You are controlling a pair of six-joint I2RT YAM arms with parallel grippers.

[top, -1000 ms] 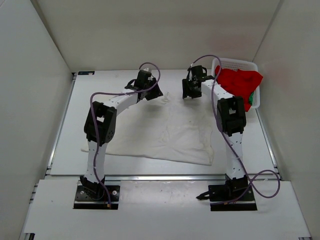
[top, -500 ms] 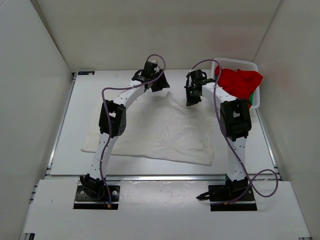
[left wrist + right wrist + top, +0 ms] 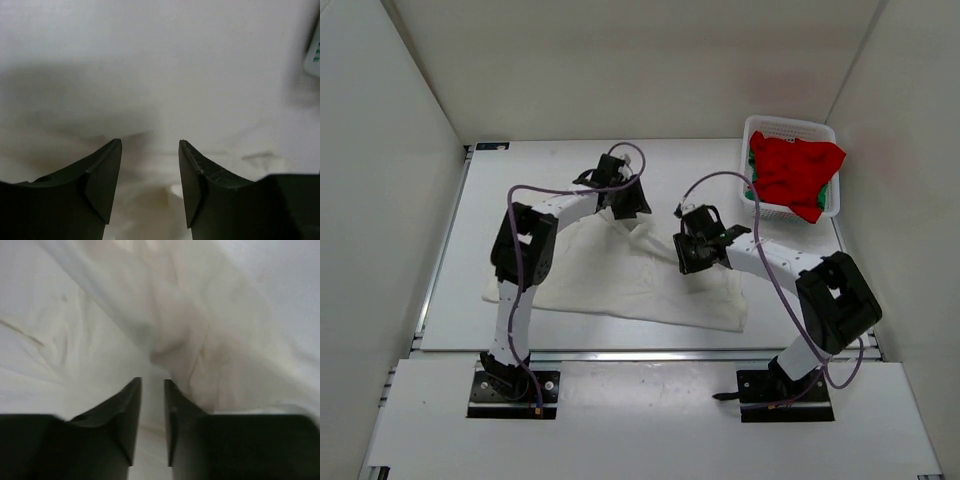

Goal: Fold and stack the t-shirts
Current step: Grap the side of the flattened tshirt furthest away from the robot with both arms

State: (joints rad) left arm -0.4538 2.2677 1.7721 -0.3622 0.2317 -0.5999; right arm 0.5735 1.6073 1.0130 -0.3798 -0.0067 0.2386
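An off-white t-shirt (image 3: 620, 285) lies spread and wrinkled on the table. My left gripper (image 3: 628, 205) (image 3: 150, 142) hovers low over the shirt's far edge, jaws open, cloth under them but nothing between. My right gripper (image 3: 688, 252) (image 3: 153, 380) sits low on the shirt's middle right, beside a raised fold of cloth (image 3: 200, 355). Its jaws stand a narrow gap apart, and pale cloth shows through the gap. A bright red t-shirt (image 3: 792, 172) is heaped in the basket, with a bit of green t-shirt (image 3: 751, 194) showing at its edge.
The white perforated basket (image 3: 790, 122) stands at the far right corner of the table. White walls close in on the left, back and right. Both arms' purple cables loop above the shirt. Bare table (image 3: 520, 180) lies left of the left gripper.
My right arm swung from the far edge beside the basket down over the shirt's middle, and the shirt's far right part came inward with it. The left gripper shifted slightly nearer.
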